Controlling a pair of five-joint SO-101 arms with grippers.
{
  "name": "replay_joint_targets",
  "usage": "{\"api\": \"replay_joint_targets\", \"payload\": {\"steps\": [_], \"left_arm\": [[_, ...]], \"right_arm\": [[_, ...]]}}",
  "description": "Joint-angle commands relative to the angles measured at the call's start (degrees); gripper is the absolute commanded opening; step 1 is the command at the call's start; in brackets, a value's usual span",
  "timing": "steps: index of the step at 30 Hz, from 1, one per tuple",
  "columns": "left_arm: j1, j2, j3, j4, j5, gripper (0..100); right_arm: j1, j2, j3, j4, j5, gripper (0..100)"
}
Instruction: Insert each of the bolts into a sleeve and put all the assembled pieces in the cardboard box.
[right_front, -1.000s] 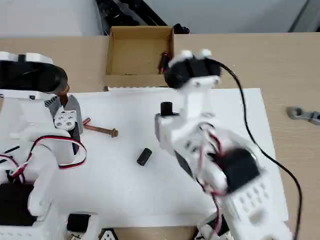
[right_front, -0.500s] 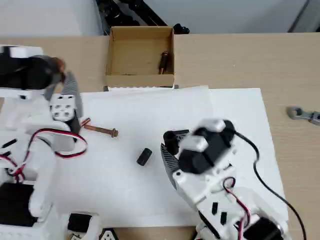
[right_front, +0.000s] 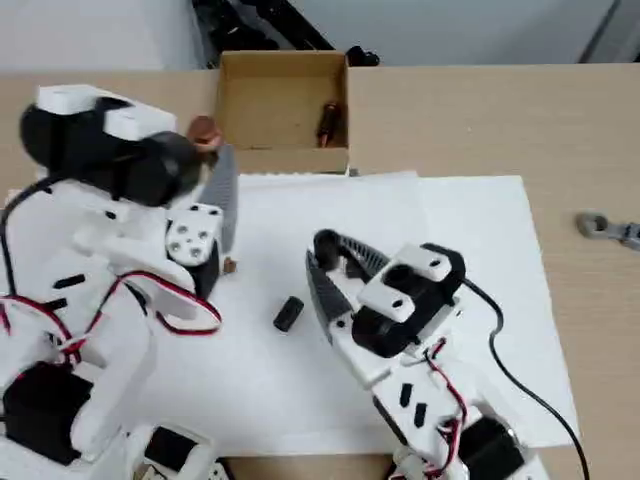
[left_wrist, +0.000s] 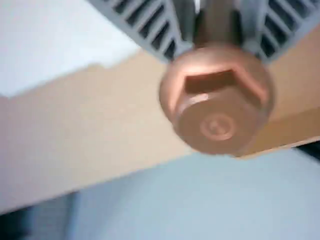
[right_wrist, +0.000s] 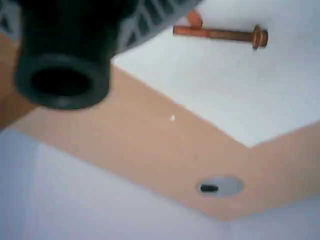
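The left gripper (right_front: 213, 152) grips a bolt (left_wrist: 217, 100) just beside the cardboard box (right_front: 280, 158). The right gripper (right_front: 322, 250) grips a black sleeve (right_wrist: 62, 75), farther from the box.

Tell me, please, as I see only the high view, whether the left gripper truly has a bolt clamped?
Observer: Yes; the left wrist view shows the left gripper with its grey fingers shut on the copper bolt just behind its hexagonal head.
Operator: And what does the right gripper hold?
Observer: A black sleeve, its bore open and empty in the right wrist view.
Operator: Is any bolt lying loose?
Observer: Yes, a second bolt lies flat on the white sheet.
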Motion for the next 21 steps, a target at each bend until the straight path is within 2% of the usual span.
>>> {"api": "replay_joint_targets", "payload": {"steps": [1, 8, 14, 21], "left_arm": [[2.9, -0.1, -2.4, -3.6, 2.5, 1], [4.0, 0.1, -2.2, -6.8, 4.7, 1], [11.5, 2.5, -2.4, -5.7, 4.6, 1], [11.6, 8.4, -5.4, -4.9, 4.4, 1]], "right_arm": [[0.3, 3.5, -0.4, -7.5, 0.6, 0.4], [0.3, 9.1, -0.4, -12.4, 0.4, 0.4], [0.2, 10.3, -0.2, -12.6, -1.3, 0.4], [0.2, 10.4, 0.2, -12.1, -3.0, 0.4]]}}
